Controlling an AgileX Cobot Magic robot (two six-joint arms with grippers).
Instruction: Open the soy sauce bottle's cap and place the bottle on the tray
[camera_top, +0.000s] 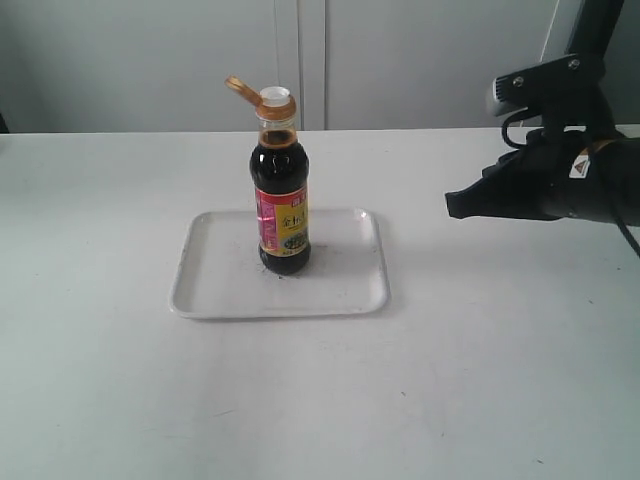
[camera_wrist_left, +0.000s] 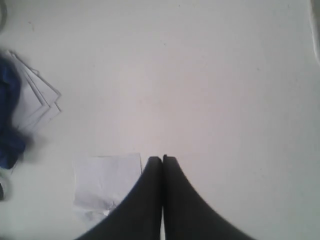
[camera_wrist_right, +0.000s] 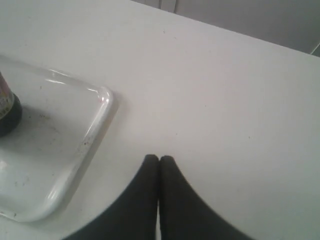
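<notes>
Ext only: cap (camera_top: 243, 90) flipped open; L wrist only: papers (camera_wrist_left: 107, 186). Both fingers pairs pressed together, empty.

Both tools (camera_wrist_left: 162, 159) (camera_wrist_right: 159, 158) closed, empty.

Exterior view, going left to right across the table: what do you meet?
Left rim of the tray → soy sauce bottle standing on it, cap flipped open → tray's right rim → right pincer, shut.

only the upright soy sauce bottle (camera_top: 281, 195) blocks the tray (camera_top: 345, 290).
</notes>
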